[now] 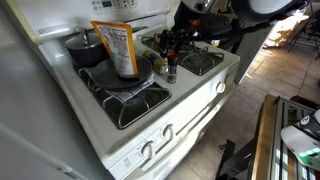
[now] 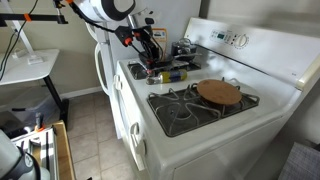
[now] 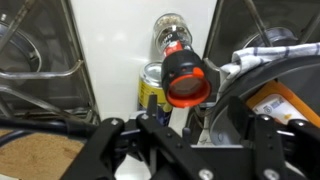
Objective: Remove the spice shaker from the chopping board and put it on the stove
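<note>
I'm watching through the wrist cam with the gripper (image 3: 185, 138) hanging spread wide, pinching nothing, while the spice shaker (image 3: 185, 78) is standing upright right under it, cap pointing up at me, on the stove's (image 3: 120, 50) white centre strip beside a yellow-ended can (image 3: 152, 90), with the chopping board (image 2: 218, 92) sitting well apart.

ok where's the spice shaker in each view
Exterior view: the spice shaker stands upright right of centre, on the white middle strip of the stove, right of the orange bag.
Exterior view: small, left of centre, well left of the chopping board.
Wrist view: centre, red-orange cap towards the camera.
Shared landmark: the stove's white middle strip.
</note>
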`<state>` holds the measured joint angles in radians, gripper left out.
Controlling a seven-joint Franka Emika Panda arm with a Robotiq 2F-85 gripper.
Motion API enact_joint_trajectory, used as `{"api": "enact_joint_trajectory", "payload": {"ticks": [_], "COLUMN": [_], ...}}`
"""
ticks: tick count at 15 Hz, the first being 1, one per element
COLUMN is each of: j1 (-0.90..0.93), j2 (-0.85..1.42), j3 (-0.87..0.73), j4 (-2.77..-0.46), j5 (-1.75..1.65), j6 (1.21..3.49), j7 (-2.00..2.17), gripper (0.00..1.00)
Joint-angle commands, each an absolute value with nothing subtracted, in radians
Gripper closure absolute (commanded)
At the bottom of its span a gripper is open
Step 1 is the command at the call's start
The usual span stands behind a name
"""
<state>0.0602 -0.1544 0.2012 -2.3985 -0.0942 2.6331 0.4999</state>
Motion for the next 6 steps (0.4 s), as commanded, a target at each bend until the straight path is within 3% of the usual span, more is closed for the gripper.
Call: {"api": "enact_joint_trajectory", "payload": {"ticks": [1, 6], "j1": [0.079, 0.086], "j2": [-0.201, -0.232], "j3": [0.198, 0.190], "j4": [-2.380, -2.370], "j5": [-0.057, -0.001], "j6": [2.535, 2.570], "j7": [0.482, 0.383], "gripper": [0.00, 0.00]}}
